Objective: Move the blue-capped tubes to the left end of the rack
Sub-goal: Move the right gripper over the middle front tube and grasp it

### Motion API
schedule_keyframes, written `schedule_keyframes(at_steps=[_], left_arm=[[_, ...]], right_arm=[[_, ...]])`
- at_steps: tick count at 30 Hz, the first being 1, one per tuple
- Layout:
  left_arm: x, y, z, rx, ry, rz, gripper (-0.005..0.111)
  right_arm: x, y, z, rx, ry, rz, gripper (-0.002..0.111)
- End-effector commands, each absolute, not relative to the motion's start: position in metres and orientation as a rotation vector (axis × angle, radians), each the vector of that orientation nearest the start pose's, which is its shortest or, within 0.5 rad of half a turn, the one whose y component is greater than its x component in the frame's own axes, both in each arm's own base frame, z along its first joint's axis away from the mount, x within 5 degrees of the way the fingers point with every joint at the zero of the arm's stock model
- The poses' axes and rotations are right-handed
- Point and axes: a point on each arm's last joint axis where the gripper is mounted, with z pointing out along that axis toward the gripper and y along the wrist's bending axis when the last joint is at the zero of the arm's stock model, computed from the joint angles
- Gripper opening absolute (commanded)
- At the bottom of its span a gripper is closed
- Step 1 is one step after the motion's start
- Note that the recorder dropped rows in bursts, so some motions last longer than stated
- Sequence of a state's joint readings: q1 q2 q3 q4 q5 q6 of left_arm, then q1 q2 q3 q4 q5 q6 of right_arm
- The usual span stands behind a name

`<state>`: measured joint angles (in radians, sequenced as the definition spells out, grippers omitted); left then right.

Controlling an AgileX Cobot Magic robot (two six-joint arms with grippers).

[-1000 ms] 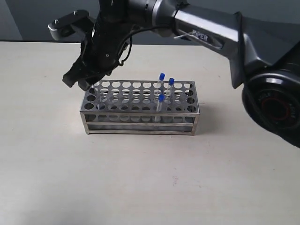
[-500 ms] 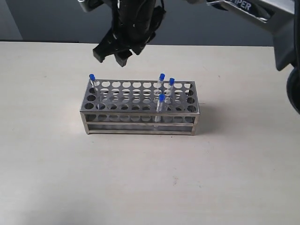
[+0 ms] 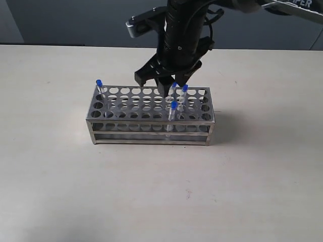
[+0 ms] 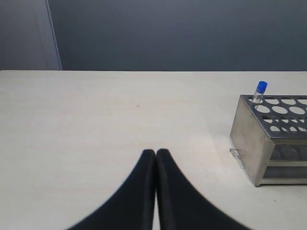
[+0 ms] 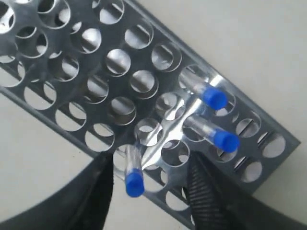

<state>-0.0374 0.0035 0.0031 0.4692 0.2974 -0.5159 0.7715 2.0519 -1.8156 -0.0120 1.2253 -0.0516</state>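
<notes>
The silver rack (image 3: 151, 117) stands mid-table. One blue-capped tube (image 3: 99, 85) stands in its left end, also seen in the left wrist view (image 4: 260, 91). Three more stand right of the middle: a back one (image 3: 174, 85), a middle one (image 3: 184, 89) and a front one (image 3: 173, 107). My right gripper (image 3: 161, 84) hangs open above and behind the front tube. In the right wrist view the front tube's cap (image 5: 134, 183) shows between the right gripper's (image 5: 151, 189) spread fingers, with a gap on each side. My left gripper (image 4: 156, 153) is shut and empty, over bare table left of the rack (image 4: 268, 143).
The right arm (image 3: 184, 30) reaches in from the upper right above the rack's back edge. A dark wall (image 3: 60, 22) runs behind the light table (image 3: 151, 191). Many rack holes between the left tube and the right group stand unfilled.
The right gripper has left a tube standing at the rack's left end, risen, swung right and come down open toward the front tube of the right group. The left gripper has not moved.
</notes>
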Motion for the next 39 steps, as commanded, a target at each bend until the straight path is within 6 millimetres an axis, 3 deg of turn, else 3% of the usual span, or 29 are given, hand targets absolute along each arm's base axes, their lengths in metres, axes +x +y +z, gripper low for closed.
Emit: schedule_keyframes(at_steps=[1,8,13,14,20,27,35,39], left_arm=[[0.055,0.009,0.19,-0.115,1.741,0.033,0.001],[0.055,0.009,0.19,-0.115,1.741,0.033,0.001],[0.055,0.009,0.19,-0.115,1.741,0.033,0.001],[0.055,0.009,0.19,-0.115,1.741,0.033,0.001],[0.055,0.009,0.19,-0.115,1.741,0.033,0.001],[0.055,0.009,0.19,-0.115,1.741,0.033,0.001],[0.055,0.009,0.19,-0.112,1.739,0.035,0.001],[0.055,0.009,0.19,-0.112,1.739,0.035,0.001]], right_arm=[[0.307,0.296,0.241,-1.189,2.748,0.083,0.047],[0.299,0.29,0.22,-1.215,2.821,0.056,0.043],[0.301,0.291,0.22,-1.215,2.796,0.068,0.003],[0.301,0.292,0.22,-1.217,2.793,0.068,0.0],[0.301,0.293,0.22,-1.211,2.787,0.09,0.009],[0.298,0.297,0.22,-1.24,2.784,0.165,0.038],[0.303,0.3,0.221,-1.212,2.725,0.188,0.04],[0.305,0.302,0.222,-1.198,2.696,0.2,0.033]])
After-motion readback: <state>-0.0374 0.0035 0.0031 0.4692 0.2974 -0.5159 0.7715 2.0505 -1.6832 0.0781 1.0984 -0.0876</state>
